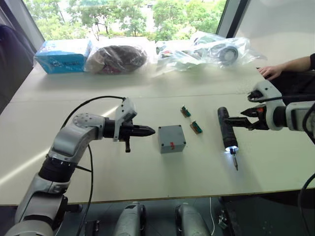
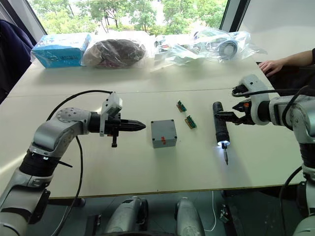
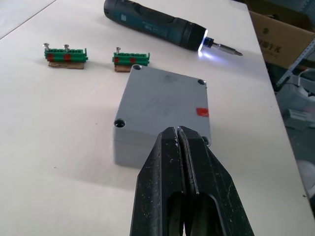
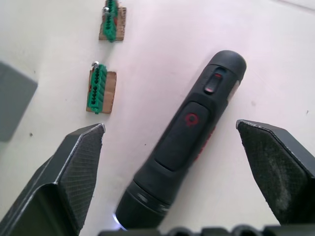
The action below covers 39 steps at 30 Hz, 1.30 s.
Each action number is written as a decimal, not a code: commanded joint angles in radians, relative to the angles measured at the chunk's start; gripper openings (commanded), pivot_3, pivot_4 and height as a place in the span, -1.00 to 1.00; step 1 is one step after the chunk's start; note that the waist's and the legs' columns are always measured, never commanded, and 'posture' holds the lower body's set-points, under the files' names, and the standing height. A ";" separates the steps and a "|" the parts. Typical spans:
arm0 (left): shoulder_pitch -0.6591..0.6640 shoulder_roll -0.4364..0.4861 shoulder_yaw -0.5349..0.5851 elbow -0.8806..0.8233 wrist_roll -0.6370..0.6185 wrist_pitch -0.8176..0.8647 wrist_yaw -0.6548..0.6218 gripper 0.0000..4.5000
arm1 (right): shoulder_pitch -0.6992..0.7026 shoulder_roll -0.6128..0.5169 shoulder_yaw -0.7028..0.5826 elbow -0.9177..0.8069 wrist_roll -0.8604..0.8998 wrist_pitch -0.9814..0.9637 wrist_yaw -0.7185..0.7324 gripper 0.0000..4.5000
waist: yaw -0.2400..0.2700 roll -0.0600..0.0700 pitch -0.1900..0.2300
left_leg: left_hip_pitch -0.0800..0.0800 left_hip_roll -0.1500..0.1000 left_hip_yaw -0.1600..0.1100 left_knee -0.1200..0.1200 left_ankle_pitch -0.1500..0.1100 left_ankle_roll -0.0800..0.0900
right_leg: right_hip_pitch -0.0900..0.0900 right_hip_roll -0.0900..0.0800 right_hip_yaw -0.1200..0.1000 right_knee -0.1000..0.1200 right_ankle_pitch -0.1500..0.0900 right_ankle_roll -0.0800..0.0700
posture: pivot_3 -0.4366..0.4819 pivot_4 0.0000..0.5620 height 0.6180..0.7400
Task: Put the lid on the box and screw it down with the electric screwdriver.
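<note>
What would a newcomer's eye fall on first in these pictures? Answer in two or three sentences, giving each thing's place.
The electric screwdriver lies on the table with its tip light glowing, and the right gripper straddles it, jaws wide open. In the middle sits the grey box with the lid already on it. The left gripper points at it, jaws shut.

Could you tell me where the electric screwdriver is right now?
The electric screwdriver lies on the table's right side, right of the green parts, between the open right gripper's fingers.
</note>
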State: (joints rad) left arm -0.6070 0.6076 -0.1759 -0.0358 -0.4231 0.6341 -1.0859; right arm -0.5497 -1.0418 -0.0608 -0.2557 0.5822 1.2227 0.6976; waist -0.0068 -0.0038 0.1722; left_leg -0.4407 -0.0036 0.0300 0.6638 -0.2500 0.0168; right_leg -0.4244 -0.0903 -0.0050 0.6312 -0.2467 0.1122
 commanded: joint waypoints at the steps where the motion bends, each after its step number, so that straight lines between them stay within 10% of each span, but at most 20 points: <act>1: -0.010 0.004 -0.062 0.052 0.133 -0.116 0.042 -1.00 | 0.157 0.028 0.009 -0.299 0.023 -0.152 0.048 0.98 | 0.000 0.000 0.000 | 0.000 0.000 -0.001 0.000 0.000 0.000 | 0.000 0.000 0.000 0.000 0.000 0.000 | -0.05 -0.47 1.00; 13: -0.038 -0.089 -0.136 0.175 0.236 -0.189 0.038 -1.00 | 0.242 0.256 0.332 -0.295 -0.222 -0.331 -0.106 0.98 | 0.002 -0.004 -0.002 | 0.000 0.000 -0.001 0.003 0.000 0.000 | 0.001 0.001 0.000 0.001 0.000 0.000 | -0.05 -0.47 1.00; 29: -0.129 -0.231 -0.125 0.356 0.289 -0.252 0.097 -1.00 | 0.242 0.353 0.263 -0.418 -0.023 -0.140 -0.038 0.98 | 0.019 -0.004 -0.002 | 0.000 0.000 -0.001 0.004 0.000 0.000 | 0.001 0.001 0.000 0.002 0.001 0.001 | -0.05 -0.47 1.00; 39: -0.036 -0.083 -0.112 0.237 0.303 -0.179 0.063 -1.00 | 0.251 0.210 0.126 -0.483 0.007 -0.120 -0.017 0.98 | 0.017 -0.004 -0.002 | 0.000 0.001 -0.001 0.004 0.000 0.000 | 0.001 0.001 0.000 0.003 0.001 0.001 | -0.05 -0.47 1.00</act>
State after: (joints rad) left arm -0.6644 0.5086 -0.3001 0.2744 -0.0981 0.4184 -0.9933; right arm -0.2928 -0.8199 0.0959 -0.7110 0.5802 1.1223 0.6715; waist 0.0099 -0.0078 0.1704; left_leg -0.4402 -0.0030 0.0288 0.6680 -0.2500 0.0168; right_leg -0.4232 -0.0893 -0.0051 0.6337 -0.2458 0.1130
